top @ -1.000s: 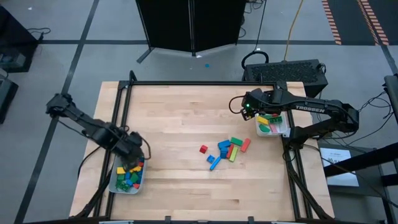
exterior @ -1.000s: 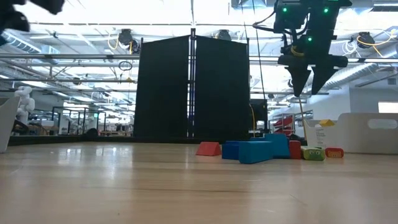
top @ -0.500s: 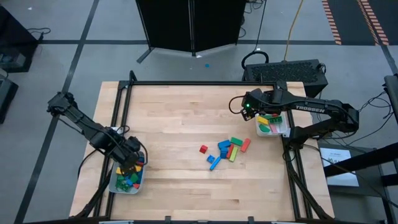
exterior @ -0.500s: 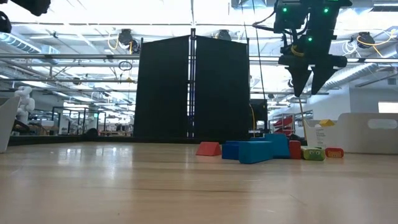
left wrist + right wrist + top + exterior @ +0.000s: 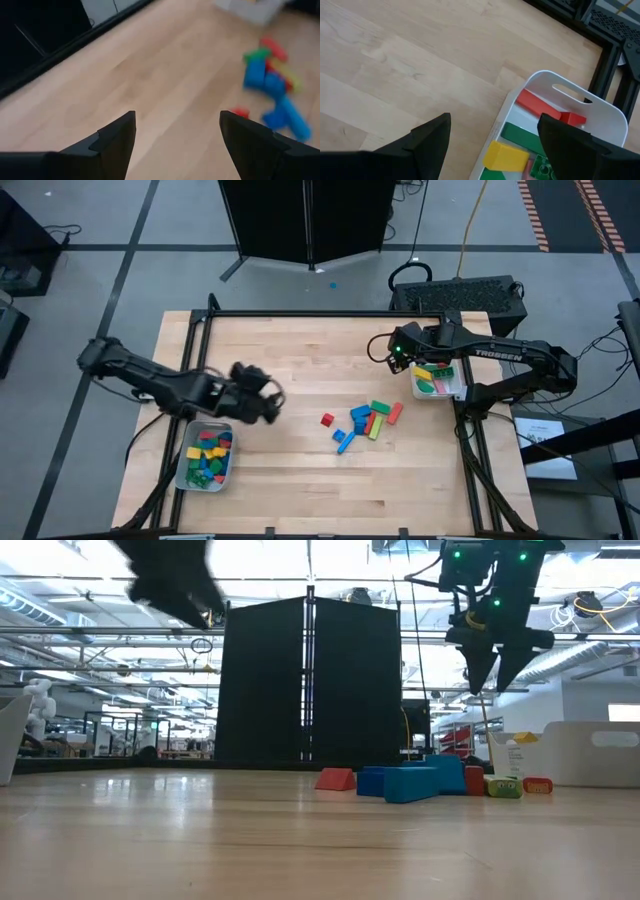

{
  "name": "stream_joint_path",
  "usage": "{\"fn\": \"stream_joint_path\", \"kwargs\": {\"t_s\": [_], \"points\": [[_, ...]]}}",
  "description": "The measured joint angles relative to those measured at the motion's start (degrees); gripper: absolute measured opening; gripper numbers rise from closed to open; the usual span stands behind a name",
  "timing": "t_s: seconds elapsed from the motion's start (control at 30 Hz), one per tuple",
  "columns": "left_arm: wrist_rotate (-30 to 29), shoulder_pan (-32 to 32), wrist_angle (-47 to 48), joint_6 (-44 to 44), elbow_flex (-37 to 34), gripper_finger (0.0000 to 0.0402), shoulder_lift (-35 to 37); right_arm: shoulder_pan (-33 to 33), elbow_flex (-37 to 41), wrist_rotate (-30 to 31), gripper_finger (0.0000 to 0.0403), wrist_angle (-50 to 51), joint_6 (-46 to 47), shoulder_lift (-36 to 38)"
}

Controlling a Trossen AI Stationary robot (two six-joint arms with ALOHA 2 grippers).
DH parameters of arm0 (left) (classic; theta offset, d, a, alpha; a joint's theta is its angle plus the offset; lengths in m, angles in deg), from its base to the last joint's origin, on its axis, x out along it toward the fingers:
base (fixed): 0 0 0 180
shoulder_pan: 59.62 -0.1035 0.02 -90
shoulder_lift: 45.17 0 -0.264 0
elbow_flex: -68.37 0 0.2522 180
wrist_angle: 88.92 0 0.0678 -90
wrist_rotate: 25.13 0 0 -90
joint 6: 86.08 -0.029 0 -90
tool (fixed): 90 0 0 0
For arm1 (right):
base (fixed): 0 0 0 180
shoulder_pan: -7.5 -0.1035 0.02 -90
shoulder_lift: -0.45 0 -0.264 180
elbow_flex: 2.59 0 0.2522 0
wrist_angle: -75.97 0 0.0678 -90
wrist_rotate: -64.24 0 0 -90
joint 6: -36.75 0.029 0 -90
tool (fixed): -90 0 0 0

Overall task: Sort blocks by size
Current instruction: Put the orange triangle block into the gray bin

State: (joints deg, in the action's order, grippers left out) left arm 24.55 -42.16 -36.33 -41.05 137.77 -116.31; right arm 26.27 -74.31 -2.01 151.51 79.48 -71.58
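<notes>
Coloured plastic blocks lie clustered on the pale wooden table, between two white trays. Left gripper hovers beside its tray, jaws wide and empty. Right gripper waits near the far tray, jaws apart, empty. Approach one isolated block from above; avoid disturbing neighbours.

Left arm extends across the table's left half, its gripper raised with fingers spread apart. Right gripper hangs raised near the far right, fingers likewise parted.
</notes>
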Motion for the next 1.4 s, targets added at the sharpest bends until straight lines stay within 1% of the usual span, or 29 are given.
{"fn": "stream_joint_path", "kwargs": {"t_s": [0.07,0.17,0.27,0.4,0.53,0.63,0.77,0.93,1.13,1.4], "points": [[0.0,-2.7,-8.2,0.0,-0.8,0.0287,-3.2,0.0,0.0,0.0,0.029,-0.1,-0.1,0.0],[-0.8,-4.6,-14.6,-0.4,-0.9,0.0287,-8.9,0.0,0.0,0.1,0.029,-0.2,-0.1,0.0],[-1.3,-5.1,-17.8,1.8,-0.9,0.0287,-14.9,0.0,0.0,0.2,0.029,-0.2,-0.4,0.0],[-0.4,-4.2,-21.9,5.2,-0.9,0.0287,-21.8,0.0,0.0,0.2,0.029,-0.2,-1.5,0.0],[-0.7,-3.4,-26.4,5.9,0.3,0.0287,-27.0,0.0,0.0,0.3,0.029,-0.3,-2.3,0.0],[-1.5,-3.1,-30.2,8.1,1.3,0.0287,-30.1,0.0,0.0,0.4,0.029,-0.3,-3.1,0.0],[-3.1,-2.7,-31.0,8.5,3.7,0.0287,-34.3,0.0,0.0,0.5,0.029,-0.3,-3.5,0.0],[-3.4,-2.5,-31.0,8.6,7.3,0.0287,-38.7,0.0,0.0,0.5,0.029,-0.3,-5.1,0.0],[-3.4,-2.3,-31.1,9.0,10.0,0.0287,-41.3,0.0,0.0,0.5,0.029,-0.8,-6.3,0.0],[-3.2,-0.9,-31.1,14.7,10.0,0.0287,-43.7,0.0,0.0,0.5,0.029,-2.6,-7.7,0.0]]}}
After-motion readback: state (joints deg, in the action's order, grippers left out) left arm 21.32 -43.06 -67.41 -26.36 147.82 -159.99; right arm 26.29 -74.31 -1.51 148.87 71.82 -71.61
